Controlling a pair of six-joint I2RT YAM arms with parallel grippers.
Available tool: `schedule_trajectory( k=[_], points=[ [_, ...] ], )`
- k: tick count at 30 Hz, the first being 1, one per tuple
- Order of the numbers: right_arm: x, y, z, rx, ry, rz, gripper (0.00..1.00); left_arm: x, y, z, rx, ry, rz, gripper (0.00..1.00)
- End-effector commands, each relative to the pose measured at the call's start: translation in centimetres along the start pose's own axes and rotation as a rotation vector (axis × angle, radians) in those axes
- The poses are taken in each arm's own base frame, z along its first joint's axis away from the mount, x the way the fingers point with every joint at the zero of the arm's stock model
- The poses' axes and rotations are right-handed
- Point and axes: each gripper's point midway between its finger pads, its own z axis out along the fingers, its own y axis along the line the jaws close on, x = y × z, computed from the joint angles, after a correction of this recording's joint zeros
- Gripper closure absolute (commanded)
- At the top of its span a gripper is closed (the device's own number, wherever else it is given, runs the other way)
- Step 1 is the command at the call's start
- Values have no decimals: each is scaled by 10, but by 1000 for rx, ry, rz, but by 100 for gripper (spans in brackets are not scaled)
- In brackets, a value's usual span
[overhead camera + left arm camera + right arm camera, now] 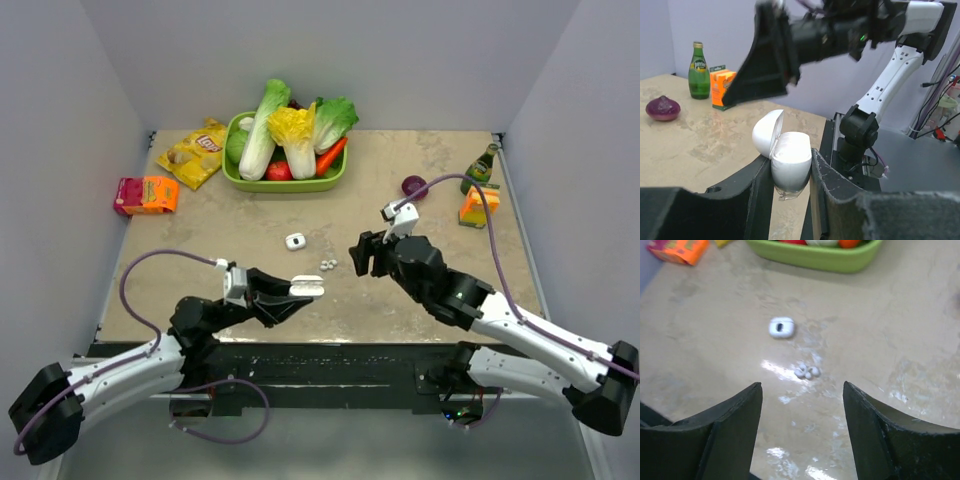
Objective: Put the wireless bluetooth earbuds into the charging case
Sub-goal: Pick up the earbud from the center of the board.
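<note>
Earbuds (807,372) lie loose and bunched together on the marbled tabletop (440,200), ahead of the right gripper (802,386) and roughly centred on the gap between its spread, empty fingers. The stems are too small for me to read an axis. I have the charging case (790,160) pinched in the left gripper (300,289), lid hinged open, just on the near side of the earbuds. The right arm is the free one. The surface is glossy, so I judge skidding a risk. A small white object with a dark spot (781,327) sits beyond.
</note>
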Motion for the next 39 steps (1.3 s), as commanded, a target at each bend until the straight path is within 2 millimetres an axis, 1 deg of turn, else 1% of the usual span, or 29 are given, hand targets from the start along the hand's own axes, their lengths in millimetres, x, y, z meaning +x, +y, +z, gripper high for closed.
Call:
schedule_trajectory(
  k=[1, 2, 3, 4, 5, 7, 8, 9, 10, 11, 12, 14, 15, 16, 17, 18, 19, 20, 21, 22, 23, 24, 25, 26, 28, 29, 35, 39],
  points=[
    [41, -10, 19, 5, 66, 133, 32, -32, -13, -15, 18, -169, 49, 100],
    [43, -8, 22, -11, 57, 135, 32, -28, -16, -21, 26, -174, 38, 100],
    [52, -9, 23, -16, 73, 123, 32, -37, -26, -25, 69, -213, 55, 100],
    [55, -9, 25, -13, 80, 121, 32, -40, -32, -27, 97, -230, 65, 100],
    [60, -9, 28, -10, 96, 110, 32, -32, -38, -33, 133, -217, 65, 100],
    [61, -11, 32, 6, 99, 97, 32, -34, -46, -35, 174, -229, 70, 100],
    [65, -13, 36, 21, 107, 92, 32, -31, -50, -36, 192, -224, 65, 100],
    [65, -17, 38, 39, 104, 86, 32, -40, -56, -39, 219, -269, 81, 100],
    [65, -19, 41, 47, 96, 88, 32, -42, -58, -41, 227, -281, 68, 100],
    [73, -21, 46, 51, 116, 79, 32, -40, -58, -42, 228, -281, 62, 100],
    [76, -24, 50, 53, 129, 69, 32, -43, -59, -42, 231, -290, 62, 100],
    [86, -25, 57, 48, 166, 55, 35, -41, -56, -40, 218, -278, 55, 100],
    [100, -28, 64, 61, 207, 36, 37, -39, -54, -40, 209, -272, 51, 100],
    [106, -29, 66, 63, 224, 29, 41, -37, -53, -41, 202, -270, 46, 100],
    [108, -27, 70, 51, 222, 29, 43, -39, -51, -40, 188, -279, 44, 100],
    [117, -29, 76, 54, 245, 28, 46, -37, -48, -40, 176, -274, 38, 100],
    [117, -27, 81, 48, 238, 34, 51, -36, -47, -41, 166, -275, 36, 100],
    [117, -26, 86, 45, 241, 35, 53, -38, -44, -41, 151, -283, 35, 100],
    [120, -25, 90, 46, 249, 28, 54, -34, -40, -40, 132, -266, 28, 100],
    [130, -27, 97, 58, 275, 19, 56, -32, -38, -40, 121, -262, 30, 100],
    [127, -24, 102, 56, 273, 17, 57, -34, -36, -40, 107, -269, 31, 100],
    [128, -24, 106, 59, 279, 9, 58, -31, -33, -39, 93, -258, 26, 100],
    [137, -26, 110, 70, 306, -5, 58, -31, -32, -39, 86, -255, 29, 100],
    [133, -26, 114, 73, 298, -2, 58, -31, -30, -39, 77, -257, 29, 100],
    [140, -24, 120, 71, 309, -10, 56, -29, -29, -39, 70, -248, 24, 100],
    [138, -25, 124, 78, 307, -8, 55, -28, -28, -38, 66, -244, 23, 100],
    [137, -35, 144, 124, 301, 6, 55, -24, -27, -37, 66, -227, 15, 100],
    [143, -42, 156, 151, 326, -5, 57, -21, -24, -36, 56, -217, 14, 100]
  ],
)
